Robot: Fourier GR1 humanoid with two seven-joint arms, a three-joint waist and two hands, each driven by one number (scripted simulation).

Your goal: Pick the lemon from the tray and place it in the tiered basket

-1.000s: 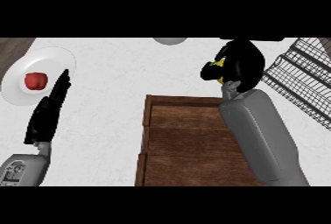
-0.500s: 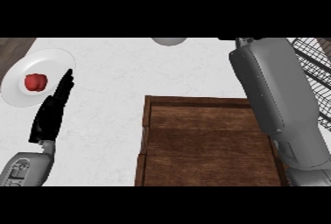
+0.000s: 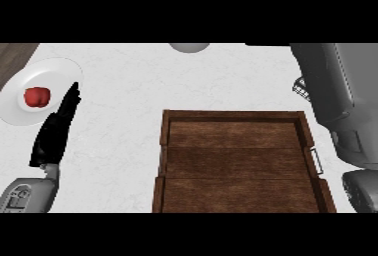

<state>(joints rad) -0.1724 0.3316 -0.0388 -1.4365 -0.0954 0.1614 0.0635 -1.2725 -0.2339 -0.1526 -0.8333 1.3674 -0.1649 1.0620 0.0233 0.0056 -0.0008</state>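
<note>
tray (image 3: pixel 164 150): only bare wood shows inside.
plate (image 3: pixel 18 112): at 9 o'clock, holds a red fruit (image 3: pixel 36 97).
left hand (image 3: pixel 55 131): fingers straight, holding nothing, tips at the plate's rim.
right hand: out of your view; right forearm (image 3: pixel 332 90) exits at 1 o'clock.
lemon: you can't tell, hidden.

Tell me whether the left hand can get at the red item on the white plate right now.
Probably yes. The left hand is open just right of the white plate, its fingers straight with the tips at the rim, and nothing stands between them and the red item.
</note>
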